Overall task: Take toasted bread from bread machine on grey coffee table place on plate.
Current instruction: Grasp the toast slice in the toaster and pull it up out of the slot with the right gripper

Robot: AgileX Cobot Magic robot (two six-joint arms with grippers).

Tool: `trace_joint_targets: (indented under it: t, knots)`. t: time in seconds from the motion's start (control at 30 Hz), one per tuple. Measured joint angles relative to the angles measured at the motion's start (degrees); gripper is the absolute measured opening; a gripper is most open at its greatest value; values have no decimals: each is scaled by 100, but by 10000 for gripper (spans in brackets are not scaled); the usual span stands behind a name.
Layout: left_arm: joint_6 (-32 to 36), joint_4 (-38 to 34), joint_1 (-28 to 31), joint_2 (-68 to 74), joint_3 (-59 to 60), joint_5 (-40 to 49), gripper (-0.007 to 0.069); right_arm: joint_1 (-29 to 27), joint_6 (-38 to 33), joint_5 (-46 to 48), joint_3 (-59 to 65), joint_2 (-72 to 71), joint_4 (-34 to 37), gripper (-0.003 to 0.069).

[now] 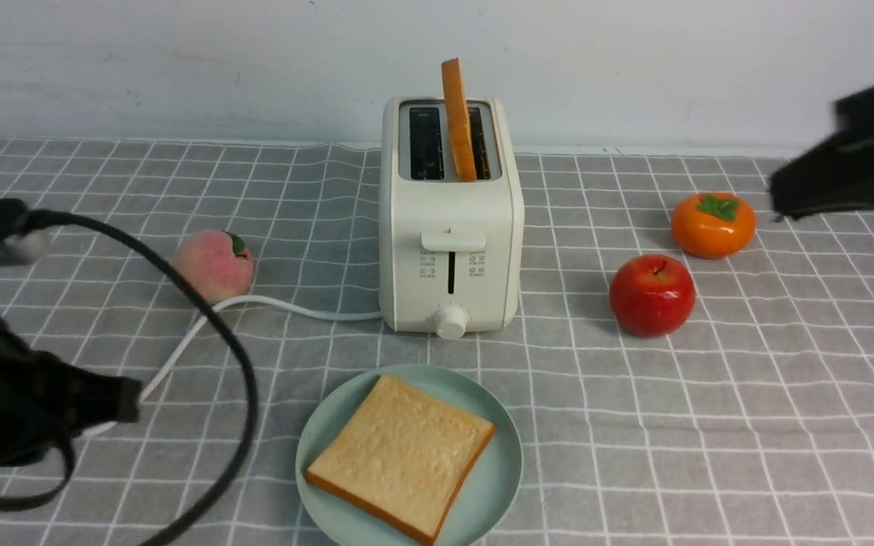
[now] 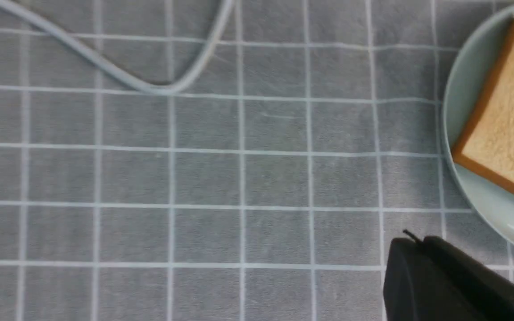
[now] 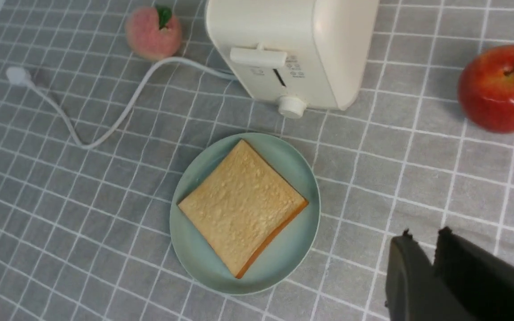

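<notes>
Closest to the lens, low on the robot's left: left gripper [image 1: 127, 400], black, ringed by a thick black cable [image 1: 234, 356]. Fingers [image 2: 417, 281] pressed together, pinching nothing, over the checked cloth of the grey coffee table [image 1: 748, 425]. Just to its right, near but not touching: the plate [image 1: 496, 491], mint green, at front centre.

On that plate, lying flat and turned cornerwise: 1 flat slice [image 1: 403, 455] of toasted bread, pale face up, crust edge darker. Apart from the left gripper, with the plate's rim between.

Behind the plate, facing the camera: the bread machine [image 1: 450, 250], cream white. Standing in its right-hand slot, leaning a little to the left: 1 upright slice [image 1: 458, 121], top half clear of the slot.

Far right and high in the front view, blurred: right gripper [image 1: 782, 199]. Fingers [image 3: 411, 281] slightly parted in the right wrist view, a narrow slit between them, empty. Well apart from both slices, off to the right of the bread machine.

Elsewhere on the cloth: white cord [image 1: 285, 305] curling from the bread machine past a peach [image 1: 213, 265] on the left; a red apple [image 1: 651, 294] and an orange persimmon [image 1: 712, 224] on the right, the persimmon nearest the right gripper.
</notes>
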Motion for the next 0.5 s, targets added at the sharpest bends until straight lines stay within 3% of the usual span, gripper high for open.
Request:
trace_joint_targets:
  t: [0.1,0.23,0.33,0.5]
  knots:
    - [-99,76,0,-1047,168,12,-14,726,609,-477,-576,802,-857,126]
    - [-110,76,0,-2098,502,12,-14,1149,1198,-986,-1305,1711,-1719,212]
    - [-286,76,0,-2993,988,11,-14,1399,1578,-1485,-2123,2612,-2243,352]
    - [-492,76,0,-3768,1411,11,-14,1585,1654,-2037,-3023,3579,-2453,512]
